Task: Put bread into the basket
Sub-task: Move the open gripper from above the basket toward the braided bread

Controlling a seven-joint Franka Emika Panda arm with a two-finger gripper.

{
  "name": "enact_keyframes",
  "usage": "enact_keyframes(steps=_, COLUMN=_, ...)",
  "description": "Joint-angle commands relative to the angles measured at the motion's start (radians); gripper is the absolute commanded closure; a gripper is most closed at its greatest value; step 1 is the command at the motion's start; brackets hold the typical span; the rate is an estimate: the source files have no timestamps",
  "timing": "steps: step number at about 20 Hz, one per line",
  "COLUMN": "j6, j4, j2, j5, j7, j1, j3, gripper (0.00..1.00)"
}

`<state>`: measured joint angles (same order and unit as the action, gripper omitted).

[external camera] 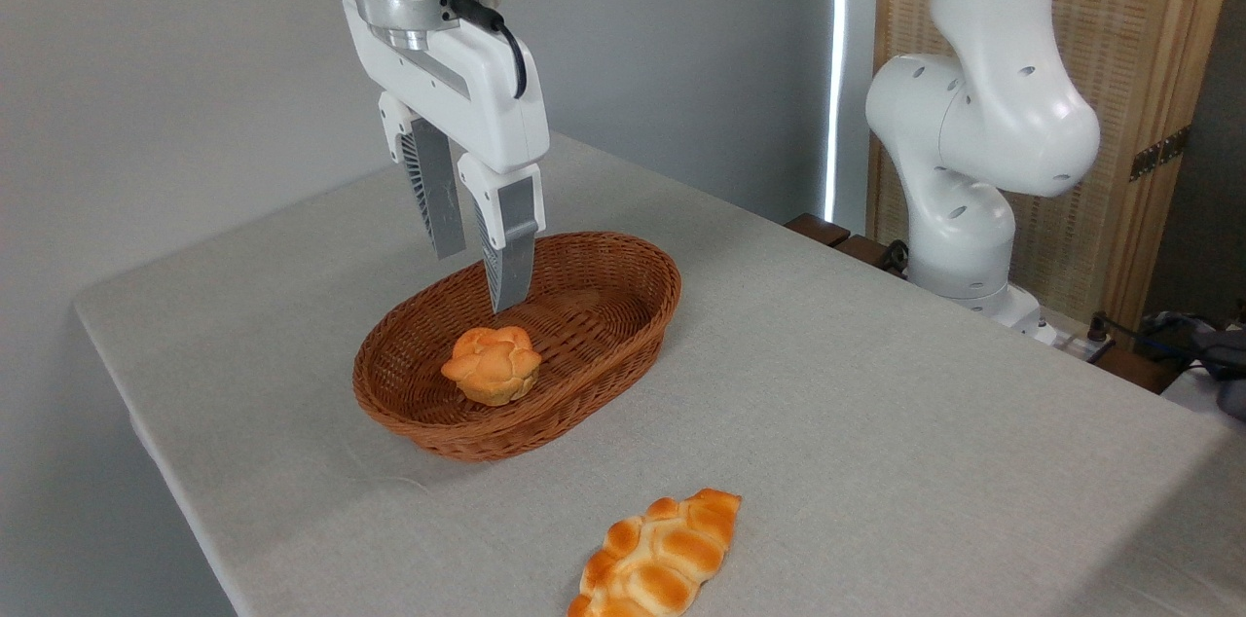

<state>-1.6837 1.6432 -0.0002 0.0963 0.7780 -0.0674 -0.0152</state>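
Bread [660,557] is located on the table [876,403] near the front edge, well apart from the basket [623,252], and has not been grasped. The gripper [479,278] is suspended over the basket's near half, fingers pointing down, fully parted and holding nothing. A small bun [493,362] lies inside the basket; the far half is judged free for the loaf.
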Motion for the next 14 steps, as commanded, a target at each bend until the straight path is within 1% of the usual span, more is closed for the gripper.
enact_keyframes(steps=1, j6=0.016, j4=0.012, j2=-0.017, j5=0.016, j7=-0.011, j1=0.011, j3=0.003, gripper=0.0)
enact_keyframes(steps=8, j6=0.016, j4=0.014, j2=-0.02, j5=0.013, j7=-0.013, j1=0.012, j3=0.004, gripper=0.0)
enact_keyframes(steps=9, j6=0.013, j4=0.017, j2=-0.03, j5=0.013, j7=-0.009, j1=0.017, j3=0.004, gripper=0.0)
enact_keyframes(steps=11, j6=0.001, j4=0.073, j2=-0.085, j5=0.013, j7=0.001, j1=0.046, j3=0.004, gripper=0.0)
enact_keyframes(steps=13, j6=-0.002, j4=0.121, j2=-0.119, j5=0.01, j7=0.003, j1=0.051, j3=0.003, gripper=0.0)
enact_keyframes(steps=14, j6=-0.011, j4=0.133, j2=-0.121, j5=0.008, j7=0.003, j1=0.052, j3=0.001, gripper=0.0)
